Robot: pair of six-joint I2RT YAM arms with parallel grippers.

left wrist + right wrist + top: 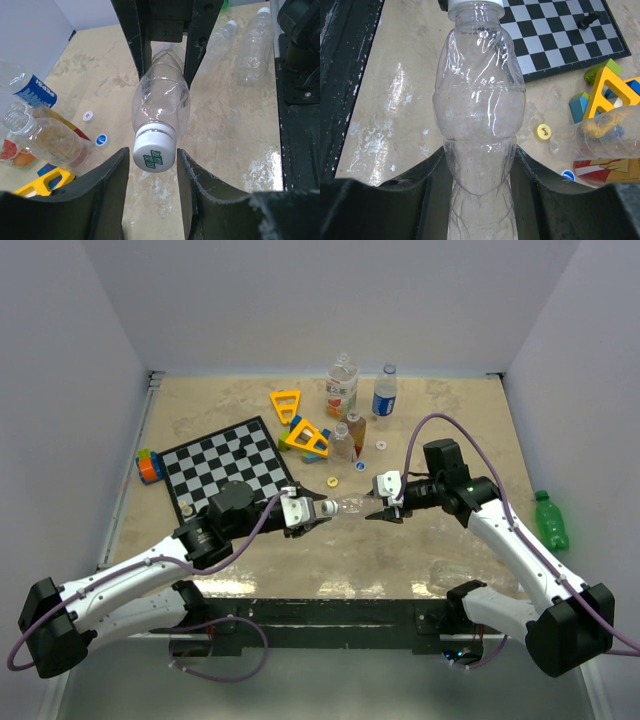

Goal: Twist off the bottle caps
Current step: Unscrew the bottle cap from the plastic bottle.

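A clear unlabelled bottle (350, 505) is held level above the table between the two arms. My right gripper (378, 508) is shut on the bottle's body (480, 100), with its fingers (427, 175) pressed against both sides. The bottle's white cap (154, 152), printed with a green mark, points toward my left gripper (322, 510). In the left wrist view the left gripper (152, 156) is open, with its jaws on either side of the cap and a small gap on each side. The bottle's body (160, 100) runs away from it into the right gripper's fingers.
Standing at the back are an orange-label bottle (342, 385), a blue-label bottle (385, 392) and two small bottles (348, 436). Loose yellow (333, 482), blue (360, 467) and white (380, 447) caps, yellow triangular toys (308, 438) and a chessboard (225, 465) lie nearby. A green bottle (550, 520) is at the right. Two clear bottles (250, 45) lie near the front.
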